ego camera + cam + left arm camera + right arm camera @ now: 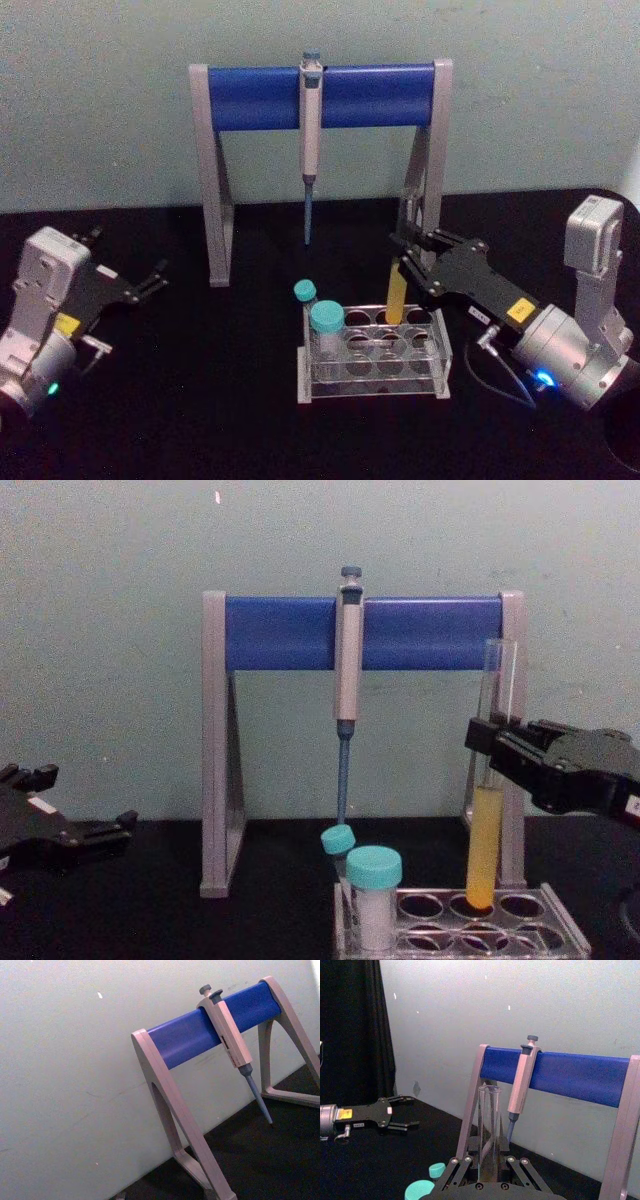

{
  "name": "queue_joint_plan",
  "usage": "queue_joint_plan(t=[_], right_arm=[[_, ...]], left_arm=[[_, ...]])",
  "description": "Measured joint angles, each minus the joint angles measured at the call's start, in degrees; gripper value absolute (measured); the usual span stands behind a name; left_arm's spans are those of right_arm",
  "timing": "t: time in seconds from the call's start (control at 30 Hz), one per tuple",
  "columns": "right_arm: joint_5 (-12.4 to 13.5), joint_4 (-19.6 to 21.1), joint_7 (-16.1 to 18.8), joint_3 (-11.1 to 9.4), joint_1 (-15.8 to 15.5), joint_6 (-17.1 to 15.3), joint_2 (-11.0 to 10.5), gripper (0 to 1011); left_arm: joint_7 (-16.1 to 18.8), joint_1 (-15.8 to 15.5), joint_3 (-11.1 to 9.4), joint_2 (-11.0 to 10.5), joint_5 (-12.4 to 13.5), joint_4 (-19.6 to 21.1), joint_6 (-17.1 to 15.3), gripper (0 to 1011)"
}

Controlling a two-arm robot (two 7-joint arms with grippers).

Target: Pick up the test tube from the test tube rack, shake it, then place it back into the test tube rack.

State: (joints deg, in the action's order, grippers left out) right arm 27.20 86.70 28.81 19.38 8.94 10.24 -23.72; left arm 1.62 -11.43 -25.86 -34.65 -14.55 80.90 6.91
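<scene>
Test tube (485, 840) one, rack (372, 391) one, vials (374, 885) two

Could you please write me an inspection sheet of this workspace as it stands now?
Surface: black table, no spills seen.
Job's things: test tube upright, yellow liquid in its lower part, its bottom at a back-row hole of the test tube rack.
Clutter: pipette stand behind the rack, with a pipette hanging from its bar; two teal-capped vials at the rack's left end.
Grippers: right gripper shut on the test tube above the liquid; left gripper open, parked over the table's left side.
Cables: short cable looping at the right wrist.
Surroundings: pale wall behind; dark curtain to one side.
</scene>
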Motion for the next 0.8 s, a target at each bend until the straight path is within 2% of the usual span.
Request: queue_joint_plan(t=[0.8], right_arm=[[-0.6, -3.6, 0.1, 0.3, -0.3, -0.1, 1.6, 222]], left_arm=[[0.0, 0.0, 0.0, 0.0, 0.0, 0.0, 0.0, 1010]])
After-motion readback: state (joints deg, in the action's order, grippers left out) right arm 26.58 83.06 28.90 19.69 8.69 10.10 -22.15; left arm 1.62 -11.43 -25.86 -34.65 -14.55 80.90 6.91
